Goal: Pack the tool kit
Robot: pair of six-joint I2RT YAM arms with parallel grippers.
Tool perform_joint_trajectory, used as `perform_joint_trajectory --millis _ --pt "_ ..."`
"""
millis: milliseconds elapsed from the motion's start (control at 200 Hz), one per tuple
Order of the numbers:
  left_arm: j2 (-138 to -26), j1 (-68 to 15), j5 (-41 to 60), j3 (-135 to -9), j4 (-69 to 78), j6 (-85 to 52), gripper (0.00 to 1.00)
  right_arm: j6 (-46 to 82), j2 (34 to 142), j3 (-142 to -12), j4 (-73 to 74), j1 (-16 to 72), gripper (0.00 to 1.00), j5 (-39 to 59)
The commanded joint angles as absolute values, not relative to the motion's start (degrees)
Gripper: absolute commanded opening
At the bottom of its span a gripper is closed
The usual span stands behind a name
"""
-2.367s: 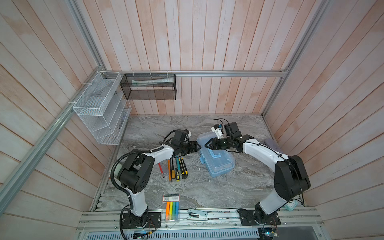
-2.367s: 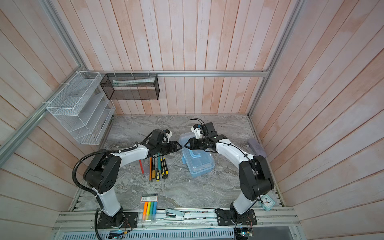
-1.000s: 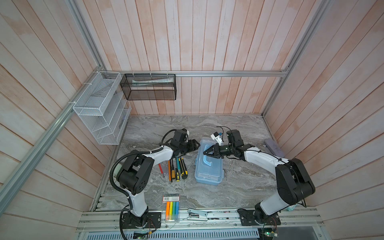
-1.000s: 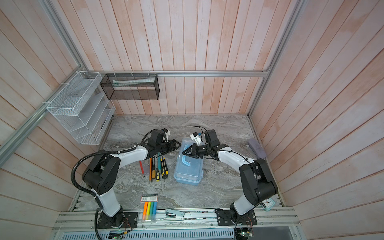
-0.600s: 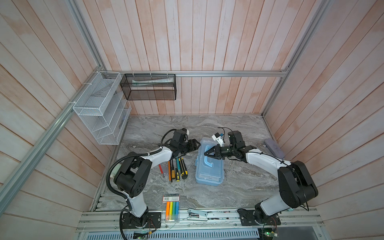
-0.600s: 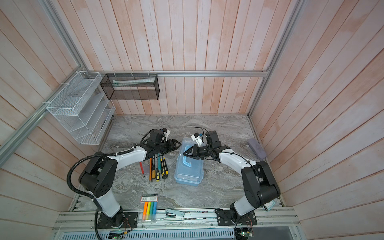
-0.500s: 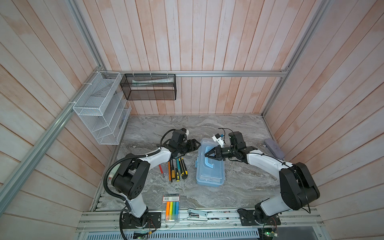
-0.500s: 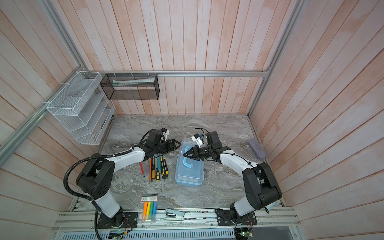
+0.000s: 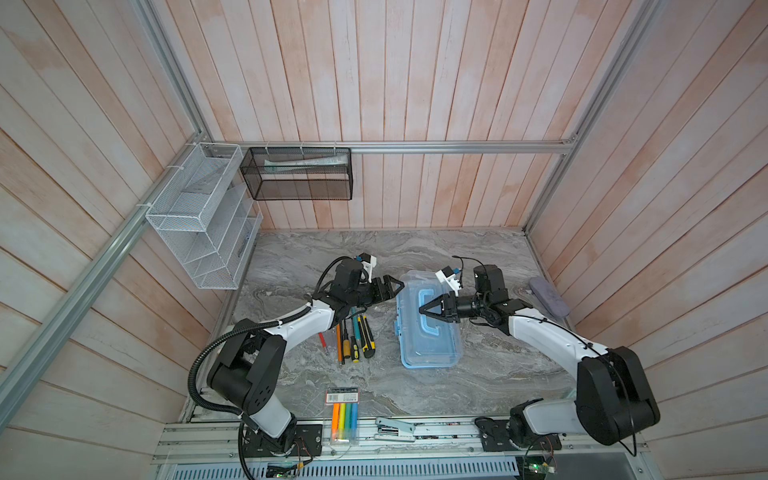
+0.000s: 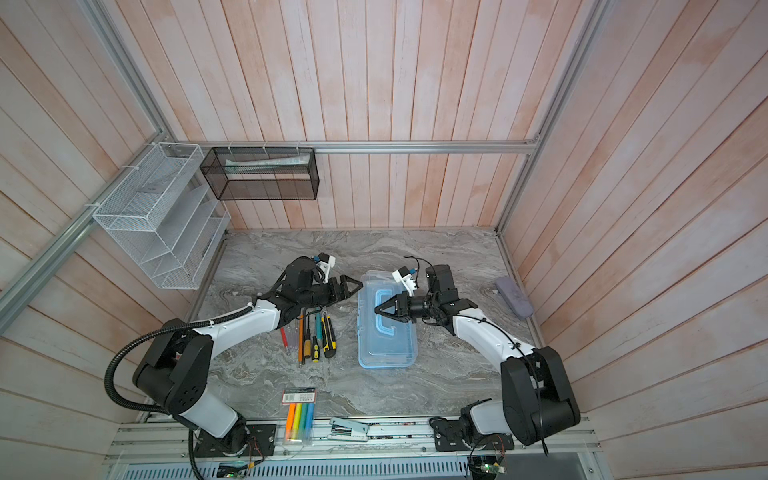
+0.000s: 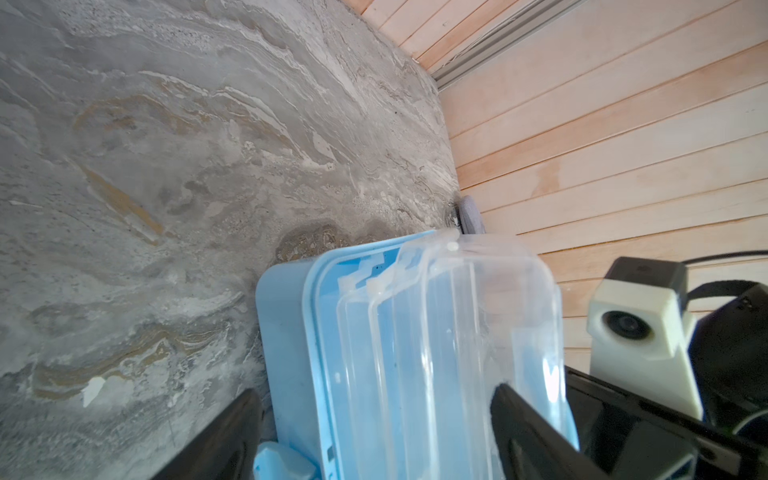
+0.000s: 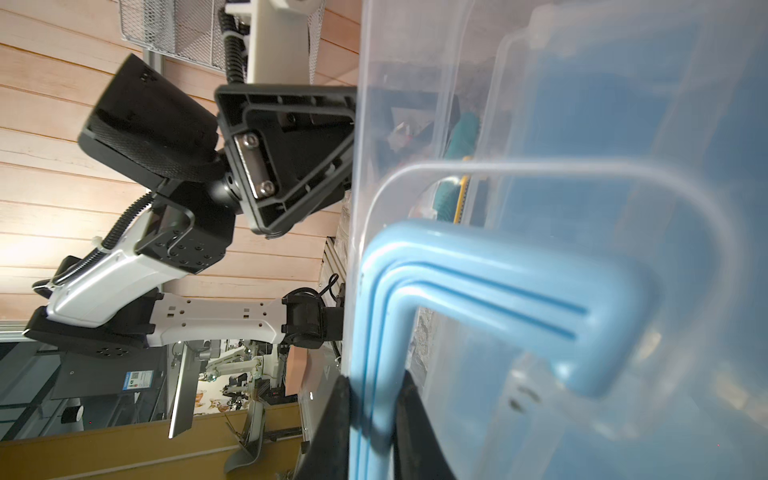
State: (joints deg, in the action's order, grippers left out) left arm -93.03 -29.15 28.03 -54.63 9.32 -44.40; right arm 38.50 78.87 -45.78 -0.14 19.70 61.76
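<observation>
The tool kit (image 9: 432, 353) (image 10: 386, 349), a light blue box with its clear lid partly lifted, lies in the middle of the marble table. My right gripper (image 9: 422, 309) (image 10: 376, 309) is shut on its blue handle (image 12: 498, 282), and the right wrist view shows both jaws pinching the handle's bar (image 12: 370, 436). My left gripper (image 9: 397, 286) (image 10: 357, 286) stands open at the box's far left corner. In the left wrist view (image 11: 374, 432) the box's end (image 11: 415, 332) sits between the spread fingers (image 11: 232, 436), which hold nothing.
Screwdrivers and a yellow utility knife (image 9: 353, 336) lie left of the box under my left arm. A marker pack (image 9: 343, 415) and a stapler (image 9: 395, 428) sit at the front edge. A grey-lilac case (image 9: 548, 297) lies by the right wall. Wire racks (image 9: 199, 216) (image 9: 297, 178) hang at the back left.
The box, askew earlier, has turned lengthwise, and its lid is being pulled up. My left gripper has opened wider beside it. The right gripper stays on the handle.
</observation>
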Motion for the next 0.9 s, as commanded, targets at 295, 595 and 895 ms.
perform_joint_trajectory --millis 295,595,895 --pt "-90.26 -28.98 34.63 -51.24 21.15 -49.86 0.89 40.08 78.96 -46.01 8.11 19.07 0.00 65.65" --pt "-91.39 -29.27 36.27 -51.11 24.84 -51.24 0.89 41.45 80.93 -46.05 10.73 18.55 0.00 65.74" --pt "-94.57 -30.04 38.84 -53.13 27.86 -52.12 0.89 43.01 84.01 -46.16 14.40 18.55 0.00 68.59"
